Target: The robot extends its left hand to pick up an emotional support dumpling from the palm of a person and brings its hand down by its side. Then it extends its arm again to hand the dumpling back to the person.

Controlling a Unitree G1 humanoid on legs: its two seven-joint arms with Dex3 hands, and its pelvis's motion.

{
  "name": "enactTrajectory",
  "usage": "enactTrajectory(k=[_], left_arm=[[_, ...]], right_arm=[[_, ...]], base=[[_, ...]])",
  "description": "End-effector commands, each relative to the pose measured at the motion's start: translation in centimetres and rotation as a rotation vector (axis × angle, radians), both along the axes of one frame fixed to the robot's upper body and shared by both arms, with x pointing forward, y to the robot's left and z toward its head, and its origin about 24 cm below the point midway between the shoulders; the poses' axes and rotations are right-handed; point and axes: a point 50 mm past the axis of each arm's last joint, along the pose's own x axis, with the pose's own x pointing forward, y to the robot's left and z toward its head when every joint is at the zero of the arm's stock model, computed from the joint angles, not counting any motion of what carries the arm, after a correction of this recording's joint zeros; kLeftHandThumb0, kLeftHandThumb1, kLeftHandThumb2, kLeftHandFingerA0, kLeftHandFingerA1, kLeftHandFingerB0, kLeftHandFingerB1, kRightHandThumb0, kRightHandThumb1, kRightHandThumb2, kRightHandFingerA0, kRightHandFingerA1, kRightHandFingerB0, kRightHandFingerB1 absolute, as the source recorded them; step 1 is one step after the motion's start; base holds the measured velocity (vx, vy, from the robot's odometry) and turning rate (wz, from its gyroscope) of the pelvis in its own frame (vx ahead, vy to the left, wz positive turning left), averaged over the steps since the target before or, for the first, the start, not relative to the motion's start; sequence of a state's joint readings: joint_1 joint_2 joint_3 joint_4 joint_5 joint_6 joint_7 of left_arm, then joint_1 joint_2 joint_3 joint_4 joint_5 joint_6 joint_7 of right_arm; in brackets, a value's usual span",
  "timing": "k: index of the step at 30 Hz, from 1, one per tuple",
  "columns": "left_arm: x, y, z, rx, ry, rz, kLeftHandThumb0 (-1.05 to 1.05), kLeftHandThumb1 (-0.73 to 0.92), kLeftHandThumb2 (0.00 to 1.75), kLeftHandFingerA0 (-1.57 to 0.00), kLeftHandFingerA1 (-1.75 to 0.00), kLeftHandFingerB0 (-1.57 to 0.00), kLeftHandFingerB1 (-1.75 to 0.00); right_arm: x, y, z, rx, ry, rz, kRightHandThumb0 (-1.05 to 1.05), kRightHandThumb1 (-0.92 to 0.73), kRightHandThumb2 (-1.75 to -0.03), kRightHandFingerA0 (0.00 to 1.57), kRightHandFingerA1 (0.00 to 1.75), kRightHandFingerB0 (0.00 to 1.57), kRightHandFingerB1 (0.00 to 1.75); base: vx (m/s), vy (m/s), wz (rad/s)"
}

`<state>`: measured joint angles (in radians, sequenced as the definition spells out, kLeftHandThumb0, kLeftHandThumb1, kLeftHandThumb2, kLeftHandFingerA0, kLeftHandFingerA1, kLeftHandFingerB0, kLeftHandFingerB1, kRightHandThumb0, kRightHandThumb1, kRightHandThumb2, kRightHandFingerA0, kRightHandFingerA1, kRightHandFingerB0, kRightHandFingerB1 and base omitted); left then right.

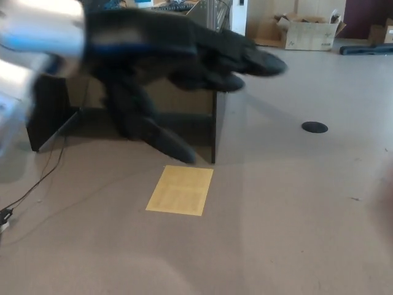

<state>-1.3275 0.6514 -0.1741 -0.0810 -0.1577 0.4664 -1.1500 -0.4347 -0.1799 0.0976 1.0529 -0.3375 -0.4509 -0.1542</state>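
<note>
My left hand (178, 67) is raised across the upper part of the head view, blurred by motion. Its black fingers (252, 61) are spread apart and point right, and the thumb (163, 141) hangs down; nothing is held between them. The silver forearm (37, 31) enters from the top left corner. Neither the dumpling nor the person's hand shows in this view. My right hand is out of sight.
A wooden desk (159, 92) with a metal frame on top stands behind the hand. A yellow sheet (180, 190) lies on the floor, a black disc (314, 127) further right, cardboard boxes (307, 34) at the back, a cable (31, 184) at left.
</note>
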Motion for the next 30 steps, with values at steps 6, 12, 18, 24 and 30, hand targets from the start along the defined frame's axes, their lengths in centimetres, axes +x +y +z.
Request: enactTrajectory(k=[6,12,18,24,30], left_arm=[[-0.4,7.4,-3.6,-0.256,0.115,0.098,-0.8,0.46,0.85,0.0,-0.03,0.0,0.0],[-0.7,9.7,-12.6,-0.49,0.086,0.242,-0.62,0.36,0.81,-0.01,-0.34,0.0,-0.15],[-2.9,14.8,-26.6,-0.676,0.24,0.603,-0.3,0.25,0.84,-0.02,-0.48,0.0,-0.47],[-6.0,19.3,-33.7,-0.714,0.323,0.946,-0.59,0.43,0.65,-0.21,-0.4,-0.14,-0.33],[-8.1,21.4,-36.8,-0.561,0.324,1.089,-0.61,0.43,0.7,-0.22,-0.41,-0.16,-0.36]], right_arm=[[-1.1,-1.6,-0.5,-0.013,-0.002,-0.03,-0.27,-0.6,-0.58,0.87,0.58,0.73,0.52],[-2.4,-2.2,-1.4,-0.009,0.024,-0.039,-0.26,-0.6,-0.58,0.88,0.58,0.74,0.51],[-3.2,-1.9,-2.2,0.001,0.04,-0.055,-0.27,-0.6,-0.58,0.87,0.56,0.74,0.51],[-2.6,-1.9,-1.8,-0.002,0.027,-0.062,-0.27,-0.6,-0.58,0.88,0.57,0.75,0.52],[-2.9,-1.5,-2.2,0.016,0.042,-0.073,-0.28,-0.6,-0.58,0.89,0.6,0.74,0.51]], base=[[0.0,0.0,0.0],[0.0,0.0,0.0],[0.0,0.0,0.0],[0.0,0.0,0.0],[0.0,0.0,0.0]])
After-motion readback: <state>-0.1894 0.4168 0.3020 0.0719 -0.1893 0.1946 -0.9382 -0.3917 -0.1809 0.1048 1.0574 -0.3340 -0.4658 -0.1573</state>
